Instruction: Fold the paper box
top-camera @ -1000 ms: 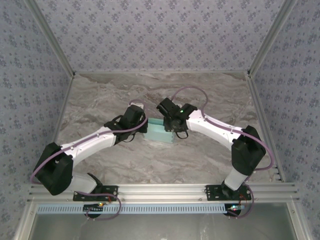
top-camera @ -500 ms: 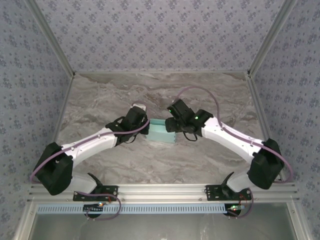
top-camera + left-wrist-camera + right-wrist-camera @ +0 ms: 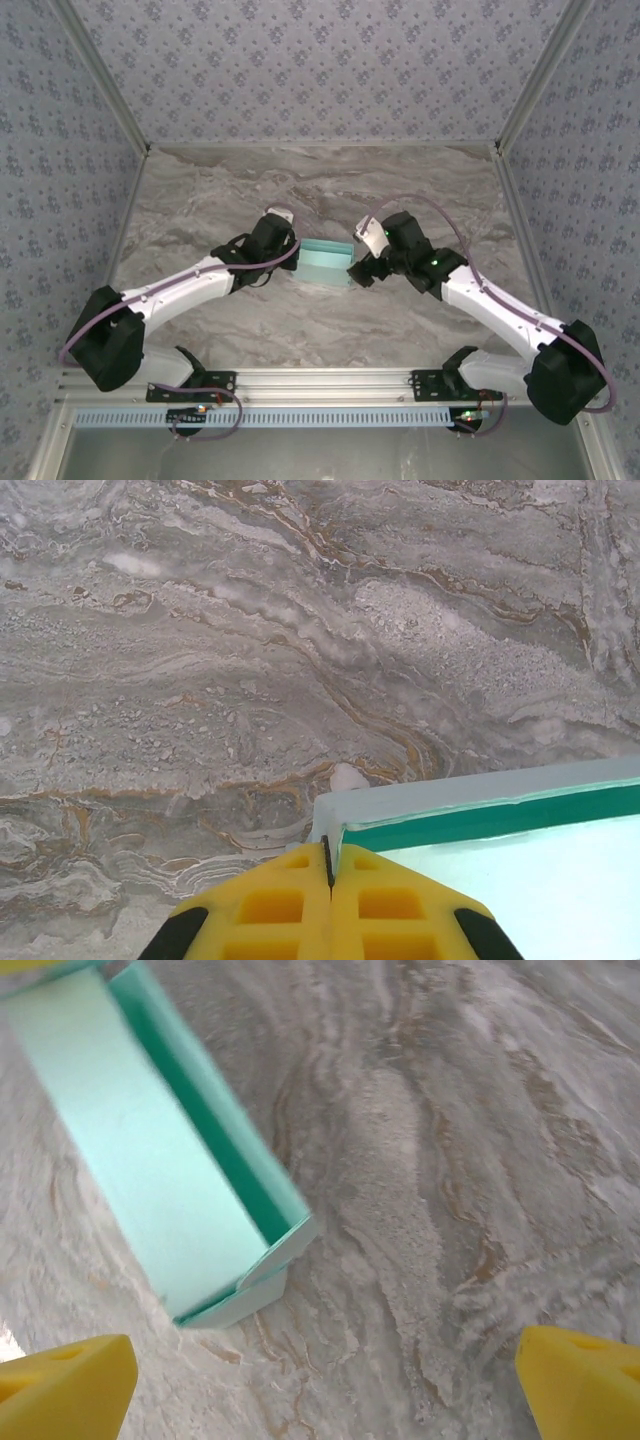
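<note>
The paper box [image 3: 325, 263] is a pale aqua open tray lying at the middle of the table, with its walls standing up. My left gripper [image 3: 296, 260] is at the box's left end. In the left wrist view its yellow fingers [image 3: 290, 905] are shut on the thin end wall at a corner of the box [image 3: 500, 865]. My right gripper [image 3: 360, 270] hangs just off the box's right end, open and holding nothing. In the right wrist view the box [image 3: 150, 1160] lies at the upper left, and the right gripper [image 3: 325, 1375] has bare marble between its wide-apart yellow fingertips [image 3: 70, 1385].
The marble-patterned table top [image 3: 200, 200] runs to patterned side and back walls [image 3: 320, 70]. An aluminium rail [image 3: 320, 380] with both arm bases crosses the near edge. The right arm's elbow [image 3: 565, 375] sits low at the near right.
My right gripper has opened wide and drawn back to the right, off the box's right end, as its arm stretched out lower. The left gripper and the box have stayed put.
</note>
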Tool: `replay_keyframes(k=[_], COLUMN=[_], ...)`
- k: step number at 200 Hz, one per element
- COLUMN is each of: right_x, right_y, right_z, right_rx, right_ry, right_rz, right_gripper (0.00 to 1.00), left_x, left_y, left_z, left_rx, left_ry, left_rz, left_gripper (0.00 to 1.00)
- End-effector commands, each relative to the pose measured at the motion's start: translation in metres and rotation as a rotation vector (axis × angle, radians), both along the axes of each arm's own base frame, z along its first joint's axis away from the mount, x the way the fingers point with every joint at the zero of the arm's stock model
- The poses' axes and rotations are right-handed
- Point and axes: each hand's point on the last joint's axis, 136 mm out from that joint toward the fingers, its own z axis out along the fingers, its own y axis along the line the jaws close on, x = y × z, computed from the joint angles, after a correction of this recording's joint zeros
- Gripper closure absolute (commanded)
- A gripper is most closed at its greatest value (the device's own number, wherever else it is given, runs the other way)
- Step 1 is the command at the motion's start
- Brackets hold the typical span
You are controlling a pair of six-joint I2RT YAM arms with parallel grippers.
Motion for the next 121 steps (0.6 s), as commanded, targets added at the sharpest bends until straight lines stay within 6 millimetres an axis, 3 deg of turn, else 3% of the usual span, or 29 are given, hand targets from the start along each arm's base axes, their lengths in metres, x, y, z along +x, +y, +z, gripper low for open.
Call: replay_keyframes(k=[1, 18, 62, 88, 121], right_x=[-0.022, -0.018, 0.013, 0.017, 0.007], right_y=[0.021, 0.019, 0.021, 0.023, 0.034], right_z=[-0.002, -0.012, -0.012, -0.019, -0.032], right_rx=[-0.044, -0.1, -0.096, -0.08, -0.049], right_ry=[-0.13, -0.175, -0.264, -0.284, -0.262], right_rz=[0.357, 0.429, 0.407, 0.439, 0.539], right_gripper=[0.0, 0.0, 0.0, 0.0, 0.01], left_x=[-0.005, -0.005, -0.005, -0.006, -0.005], left_y=[0.002, 0.002, 0.001, -0.001, -0.003], left_z=[0.009, 0.011, 0.011, 0.01, 0.008], left_rx=[0.008, 0.006, 0.003, 0.001, 0.003], left_ry=[-0.018, -0.022, -0.025, -0.025, -0.022], left_rz=[-0.021, -0.025, -0.033, -0.04, -0.045], left_gripper=[1.0, 1.0, 1.0, 1.0, 1.0])
